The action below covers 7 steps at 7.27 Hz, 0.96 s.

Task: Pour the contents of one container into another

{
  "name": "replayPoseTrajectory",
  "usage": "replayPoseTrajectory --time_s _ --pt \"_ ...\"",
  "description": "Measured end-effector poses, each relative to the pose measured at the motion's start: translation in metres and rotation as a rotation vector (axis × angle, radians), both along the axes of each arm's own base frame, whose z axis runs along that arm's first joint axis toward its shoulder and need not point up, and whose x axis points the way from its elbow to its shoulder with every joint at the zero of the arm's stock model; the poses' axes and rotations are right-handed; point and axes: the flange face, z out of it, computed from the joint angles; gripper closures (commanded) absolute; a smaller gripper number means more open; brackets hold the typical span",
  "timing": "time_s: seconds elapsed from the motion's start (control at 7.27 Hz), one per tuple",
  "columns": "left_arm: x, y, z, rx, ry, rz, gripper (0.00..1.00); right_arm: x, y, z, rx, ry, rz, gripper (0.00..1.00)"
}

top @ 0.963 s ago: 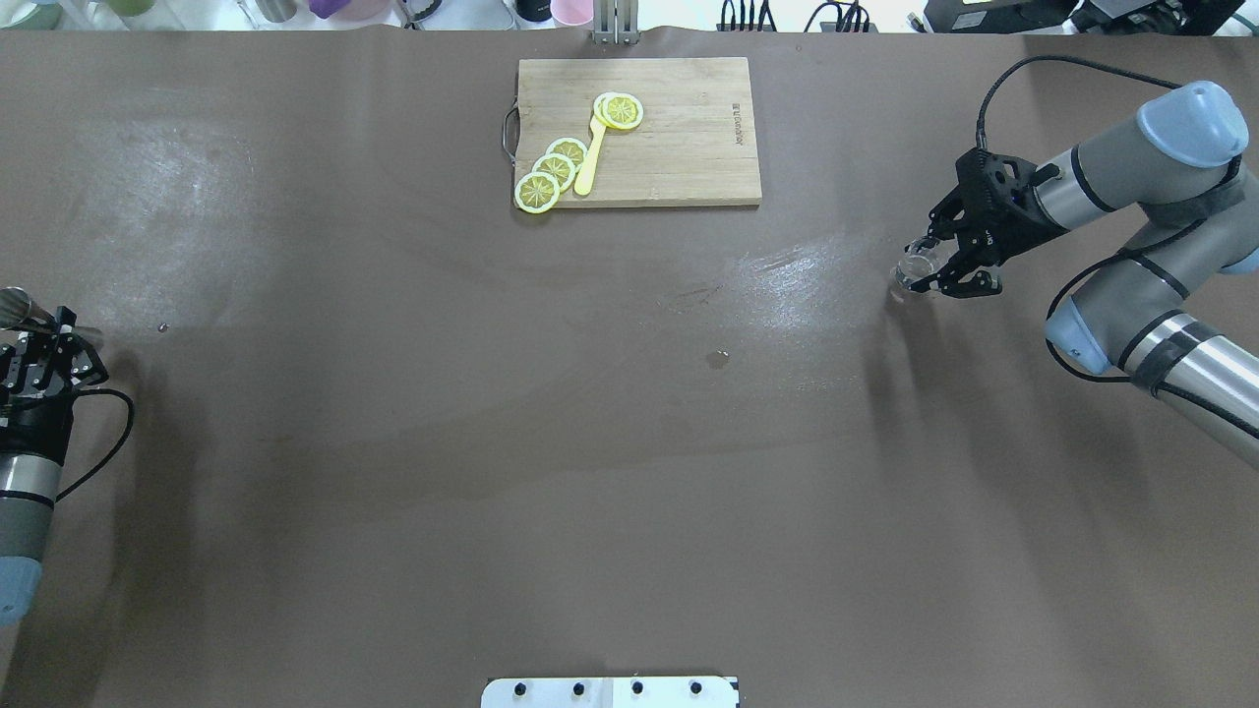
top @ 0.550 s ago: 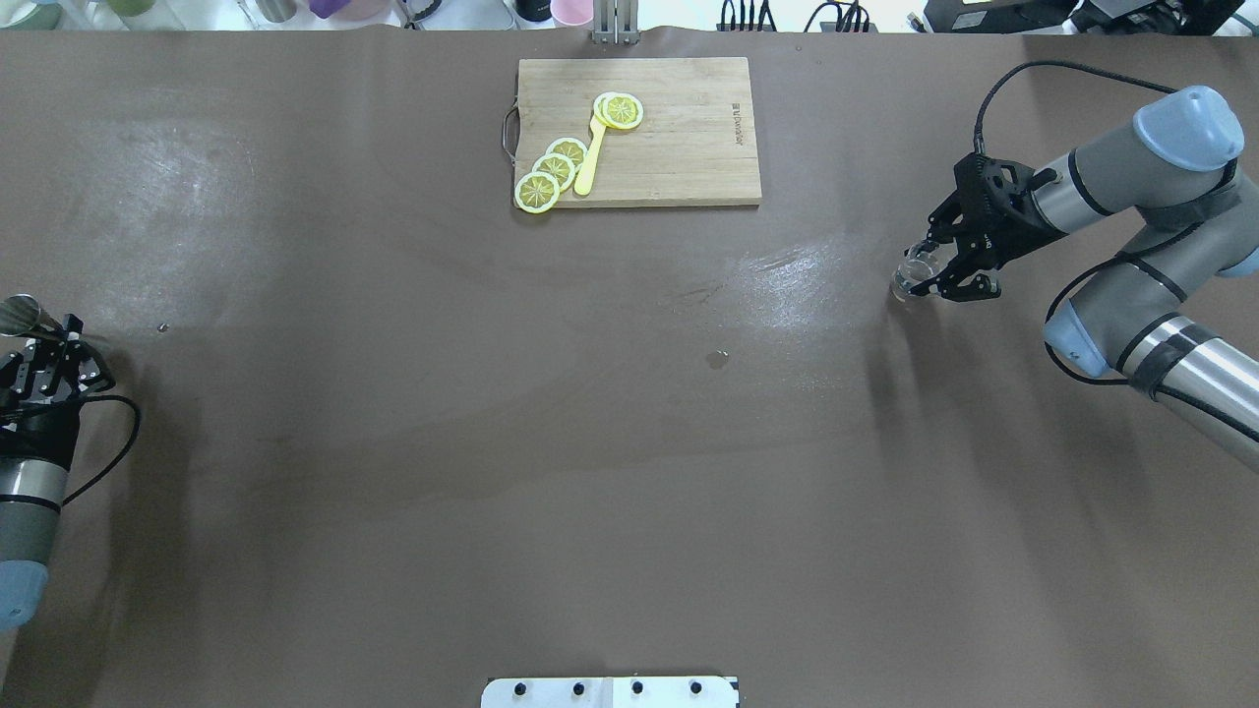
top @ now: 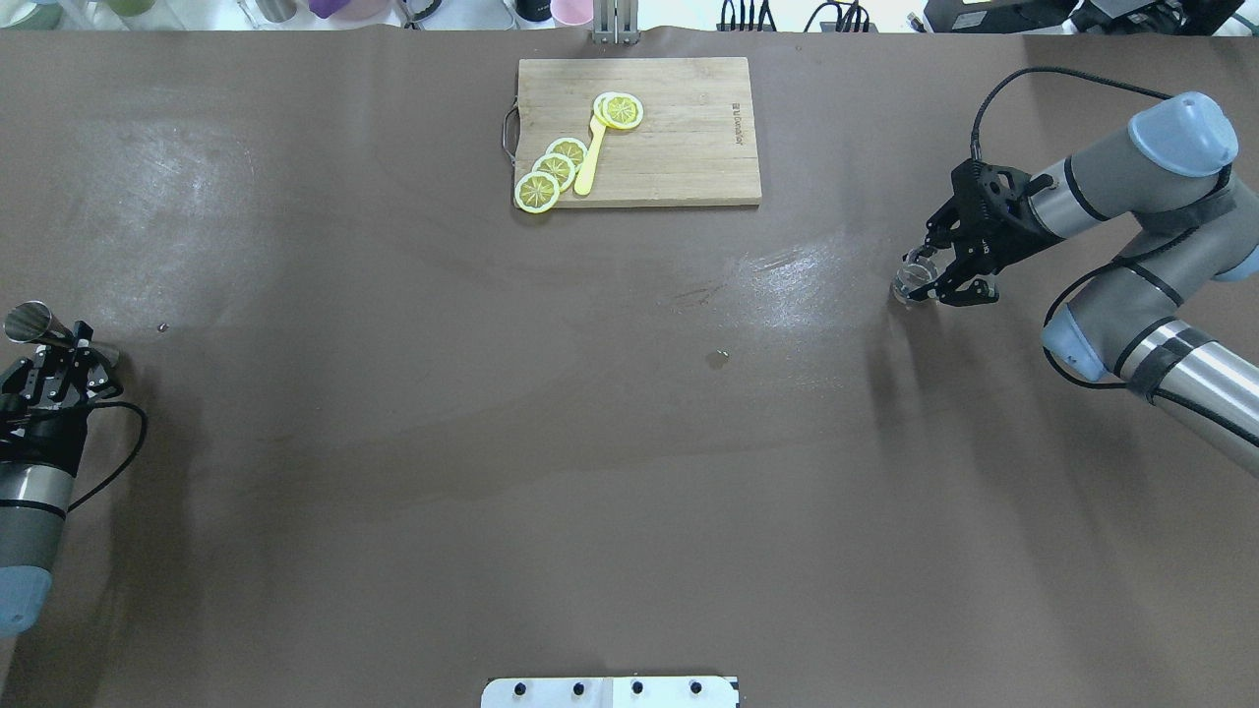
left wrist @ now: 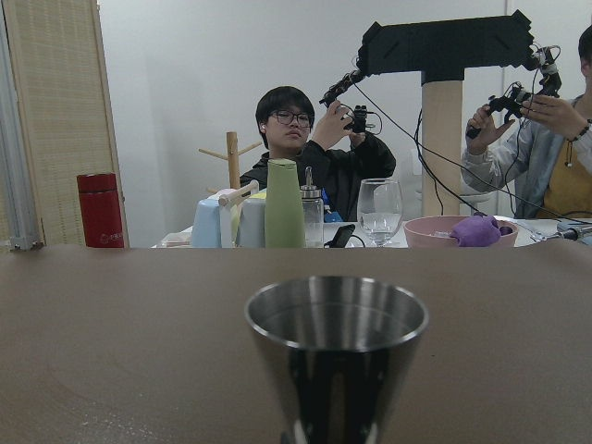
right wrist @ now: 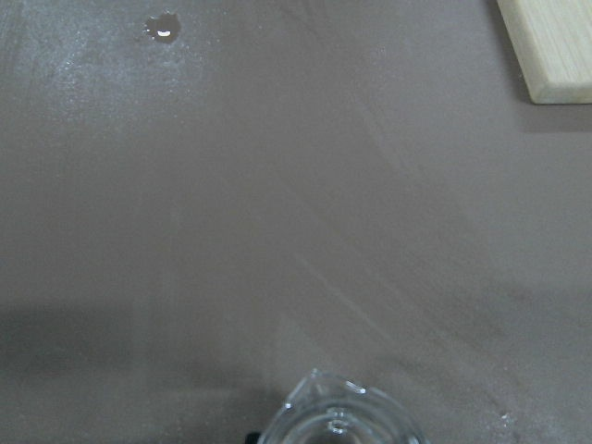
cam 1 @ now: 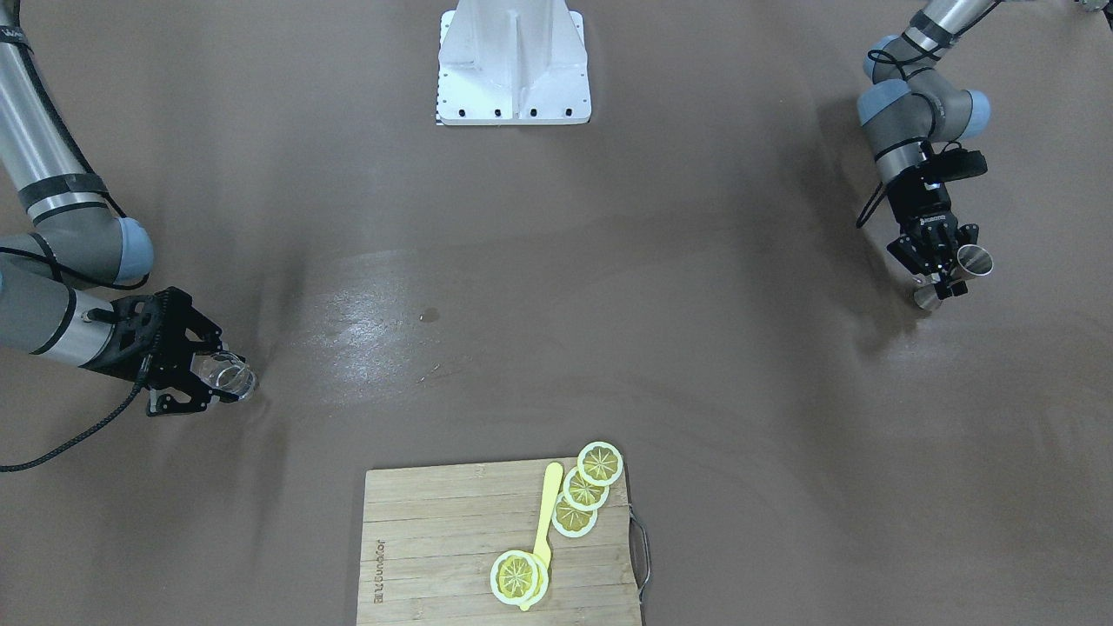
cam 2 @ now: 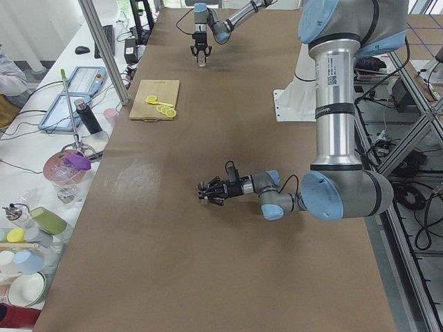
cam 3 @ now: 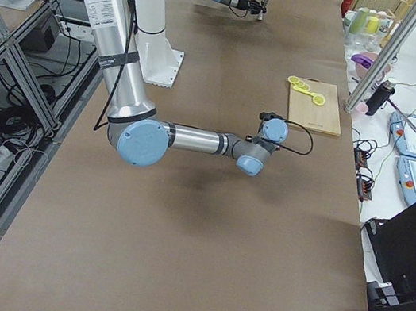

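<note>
The clear glass tumbler (top: 910,281) sits between the fingers of my right gripper (top: 923,275), which is shut on it at the table's right side. In the front-facing view the tumbler (cam 1: 236,379) lies tilted in the right gripper (cam 1: 217,376), just above the brown cover. Its rim (right wrist: 338,416) shows at the bottom of the right wrist view. The steel jigger (top: 29,322) is held at its waist by my left gripper (top: 77,346), shut on it at the far left edge. The jigger (cam 1: 971,259) is upright in the left gripper (cam 1: 946,280). Its cup (left wrist: 335,342) shows at the bottom middle of the left wrist view.
A wooden cutting board (top: 689,147) with lemon slices (top: 556,169) and a yellow spoon (top: 590,162) lies at the far middle. A small wet spot (top: 720,359) marks the table's centre. The robot's white base (cam 1: 513,61) is on the near side. People and cups are beyond the table's edge.
The left gripper has moved only slightly with the jigger, and the jigger's cup now shows more. The right wrist has shifted slightly, with the tumbler staying in its fingers.
</note>
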Motion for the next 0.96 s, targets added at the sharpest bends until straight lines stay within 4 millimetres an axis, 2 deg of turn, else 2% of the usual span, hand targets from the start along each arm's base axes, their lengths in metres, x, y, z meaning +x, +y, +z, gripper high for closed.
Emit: replayPoseTrajectory --time_s 0.28,0.69,0.96 --pt "0.0 0.0 0.0 0.001 0.004 0.001 0.01 -0.001 -0.001 -0.005 0.003 -0.006 0.0 0.0" --pt "-0.001 0.001 -0.001 0.008 0.024 -0.009 0.01 -0.001 -0.001 -0.01 0.009 -0.011 0.0 0.0" --pt "-0.007 0.011 0.0 0.033 0.047 -0.029 0.01 -0.001 -0.004 -0.027 0.024 -0.029 0.005 0.0"
